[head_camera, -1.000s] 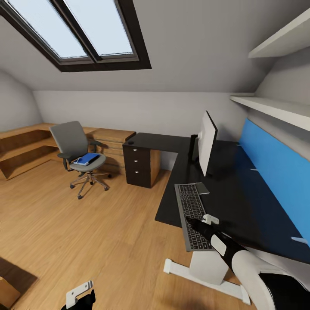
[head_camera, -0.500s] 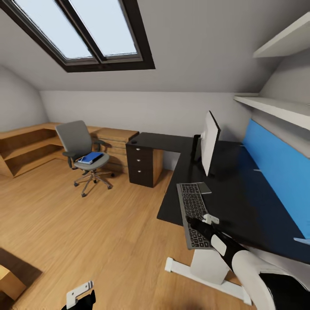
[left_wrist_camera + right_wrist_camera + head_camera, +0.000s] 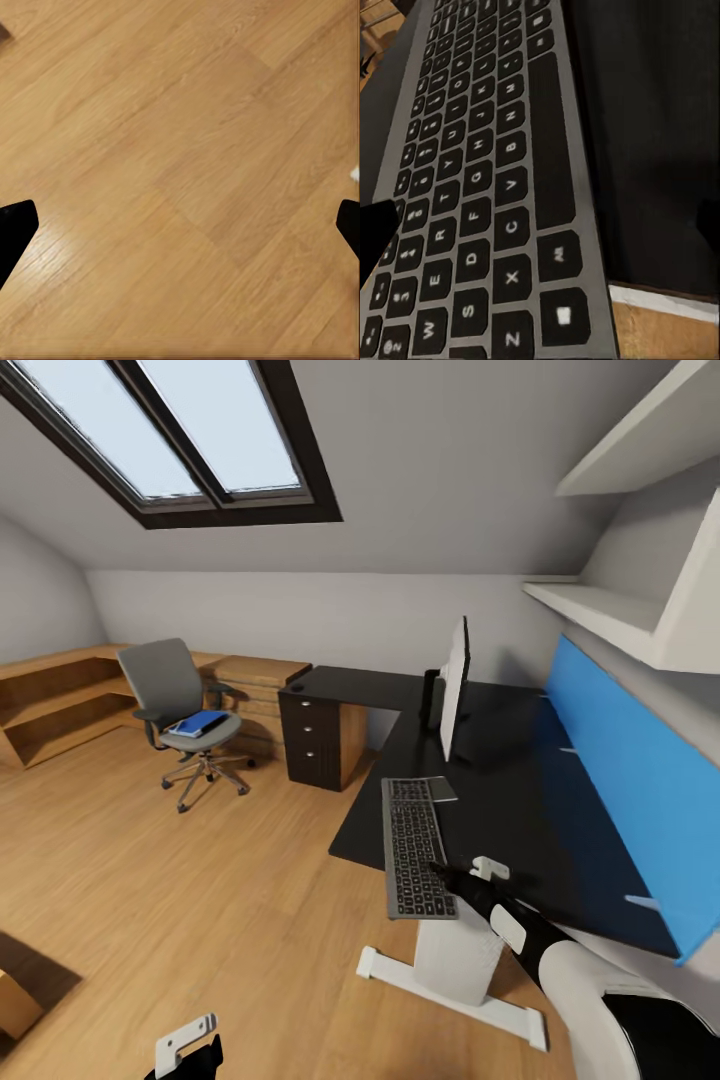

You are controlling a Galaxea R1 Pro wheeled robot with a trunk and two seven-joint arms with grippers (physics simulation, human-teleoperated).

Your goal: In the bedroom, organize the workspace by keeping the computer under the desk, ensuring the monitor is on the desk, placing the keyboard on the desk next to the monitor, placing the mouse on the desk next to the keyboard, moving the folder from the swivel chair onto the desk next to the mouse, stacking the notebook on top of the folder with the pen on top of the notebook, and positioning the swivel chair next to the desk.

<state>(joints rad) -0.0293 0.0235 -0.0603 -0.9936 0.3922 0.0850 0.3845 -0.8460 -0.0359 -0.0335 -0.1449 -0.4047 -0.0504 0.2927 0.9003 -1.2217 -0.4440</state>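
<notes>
Now | our right claw (image 3: 440, 871) spread wide, empty, just over the keyboard (image 3: 413, 844) on the tabletop (image 3: 520, 800) | our left claw (image 3: 180, 225) wide, empty, above floor (image 3: 180, 150)

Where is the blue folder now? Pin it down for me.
In the head view, the folder lies on the seat of the swivel chair, at the left of the picture, in front of the low wooden shelving and apart from the desk.

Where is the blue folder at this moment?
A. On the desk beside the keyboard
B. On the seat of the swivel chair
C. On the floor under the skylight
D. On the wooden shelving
B: the head view shows the blue folder lying on the grey seat of the swivel chair, well away from the desk.
</notes>
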